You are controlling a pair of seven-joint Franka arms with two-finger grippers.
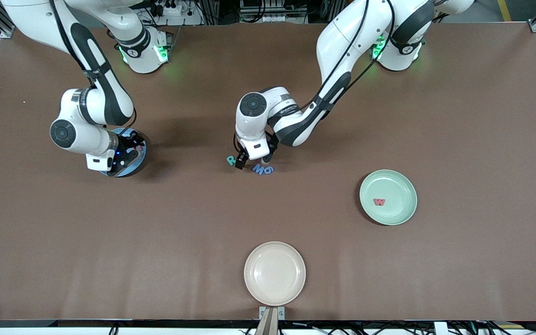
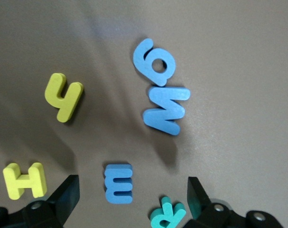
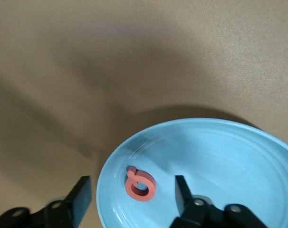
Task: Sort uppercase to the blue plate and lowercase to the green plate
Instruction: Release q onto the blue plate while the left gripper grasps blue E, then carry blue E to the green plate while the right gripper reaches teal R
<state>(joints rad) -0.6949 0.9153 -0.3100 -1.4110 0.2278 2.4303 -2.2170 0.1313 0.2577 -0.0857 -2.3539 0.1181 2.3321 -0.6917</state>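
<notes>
**Letters clustered mid-table, one on each coloured plate**

The brown table point(image 1: 458, 260) carries three plates. The beige plate point(image 1: 274, 273) lies nearest the front camera, at mid-table, with nothing on it. The green plate point(image 1: 388, 197) sits toward the left arm's end of the table and holds the red w point(image 1: 379, 202) flat near its middle. The blue plate point(image 1: 123, 159) lies toward the right arm's end; in the front view the right arm's wrist covers most of it, so only its rim shows.

The right gripper point(image 3: 130, 197) hangs low over the blue plate point(image 3: 220, 161), jaws spread wide and holding nothing; the red Q point(image 3: 140, 185) lies on the plate between the fingers, close to the rim.

The left gripper point(image 2: 133, 194) hovers over the letter cluster at mid-table, jaws wide apart and empty. Between its fingers lies the blue m point(image 2: 119, 183), with the teal R point(image 2: 168, 213) just beside it. Outside the fingers are the yellow H point(image 2: 24, 180), the yellow h point(image 2: 63, 96), the blue M point(image 2: 166, 110) and, touching it, the blue rounded letter point(image 2: 154, 62). From the front, the left wrist hides both yellow letters and the blue m; only the R, the M and the rounded letter show.

Small lettering on the left arm's forearm cannot be read.
</notes>
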